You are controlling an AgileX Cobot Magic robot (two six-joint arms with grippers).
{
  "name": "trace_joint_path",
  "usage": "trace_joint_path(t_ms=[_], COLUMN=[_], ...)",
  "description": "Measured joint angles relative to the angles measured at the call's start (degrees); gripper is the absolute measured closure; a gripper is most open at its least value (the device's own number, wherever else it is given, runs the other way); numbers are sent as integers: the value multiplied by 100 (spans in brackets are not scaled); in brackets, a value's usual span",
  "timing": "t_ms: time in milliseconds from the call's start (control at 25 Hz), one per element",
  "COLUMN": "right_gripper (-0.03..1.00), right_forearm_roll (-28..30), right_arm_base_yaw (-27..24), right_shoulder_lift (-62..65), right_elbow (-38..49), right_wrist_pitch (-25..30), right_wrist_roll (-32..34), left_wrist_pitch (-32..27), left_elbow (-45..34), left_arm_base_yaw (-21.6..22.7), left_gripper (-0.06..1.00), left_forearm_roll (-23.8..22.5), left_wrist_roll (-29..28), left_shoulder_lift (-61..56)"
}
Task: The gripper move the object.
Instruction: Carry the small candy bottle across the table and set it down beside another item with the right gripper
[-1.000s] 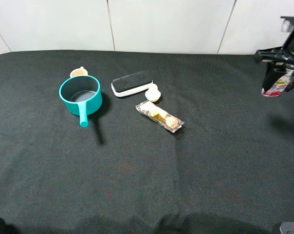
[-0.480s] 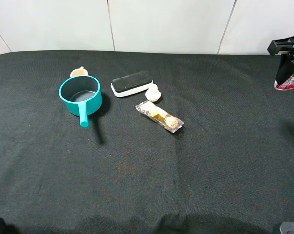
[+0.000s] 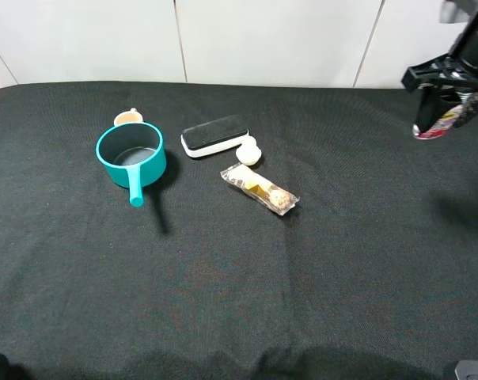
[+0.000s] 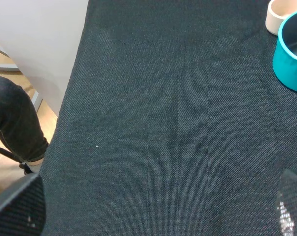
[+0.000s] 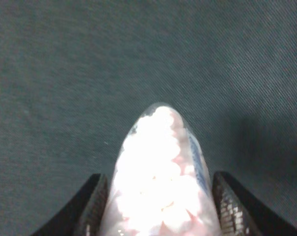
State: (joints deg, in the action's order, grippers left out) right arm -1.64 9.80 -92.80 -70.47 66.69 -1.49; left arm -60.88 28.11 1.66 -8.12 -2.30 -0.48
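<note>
My right gripper point(image 3: 440, 109) hangs above the black cloth at the far right and is shut on the object point(image 3: 434, 126), a small clear bottle with a red-purple label. In the right wrist view the bottle point(image 5: 161, 177) fills the gap between the two dark fingers point(image 5: 92, 209), its clear body full of pale pieces. It is held clear of the cloth. My left gripper point(image 4: 156, 214) shows only as two dark fingertips point(image 4: 20, 206) set wide apart, open, with nothing between them, over the cloth's left edge.
A teal pot point(image 3: 130, 154) with a handle sits at the left, a small cream cup point(image 3: 127, 117) behind it. A black-and-white eraser point(image 3: 215, 135), a white lump point(image 3: 248, 150) and a wrapped snack bar point(image 3: 259, 188) lie mid-table. The table edge point(image 4: 72, 93) drops off beside the left gripper.
The right gripper, still holding the bottle, first drifted toward the right edge, then swung back left and a little toward the far side. Nothing else on the table moved.
</note>
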Motion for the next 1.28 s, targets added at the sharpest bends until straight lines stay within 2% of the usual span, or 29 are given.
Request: trace_joint_path(t_ms=[360, 800, 1160, 1280], right_gripper=[63, 63, 63, 63], right_forearm_roll=[2, 164, 365, 338], right_arm_base_yaw=[961, 1786, 1850, 1735], right_shoulder_lift=[0, 0, -293, -495], right_elbow=[0, 0, 0, 0], right_wrist_pitch=[-11, -137, -528, -726], right_wrist_roll=[188, 402, 436, 307], left_wrist_pitch=[0, 0, 0, 0], left_elbow=[0, 0, 0, 0], left_arm_base_yaw=[0, 0, 0, 0], left_gripper=[-5, -5, -5, -5], left_forearm_roll=[0, 0, 0, 0], left_wrist_roll=[0, 0, 0, 0], left_shoulder_lift=[0, 0, 0, 0])
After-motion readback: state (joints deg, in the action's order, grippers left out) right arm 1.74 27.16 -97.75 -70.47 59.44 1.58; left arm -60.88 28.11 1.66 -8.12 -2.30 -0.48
